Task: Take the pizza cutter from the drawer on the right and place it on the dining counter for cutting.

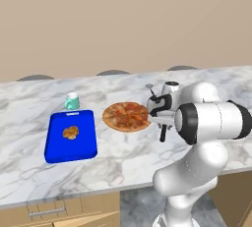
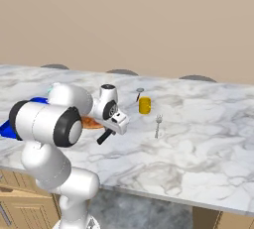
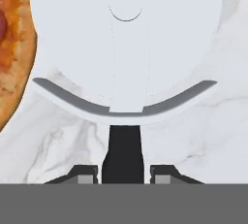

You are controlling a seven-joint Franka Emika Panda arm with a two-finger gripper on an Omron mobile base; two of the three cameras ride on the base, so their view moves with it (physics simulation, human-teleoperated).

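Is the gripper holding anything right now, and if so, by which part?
No: the gripper is open around the pizza cutter's black handle, the wheel pointing away from the hand, on the dining counter.

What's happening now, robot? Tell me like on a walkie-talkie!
Gripper open around pizza cutter, black handle between the fingers. Cutter on dining counter, just beside the pizza. Over.

Pizza cutter (image 1: 163, 133) between open fingers beside pizza (image 1: 126, 116)
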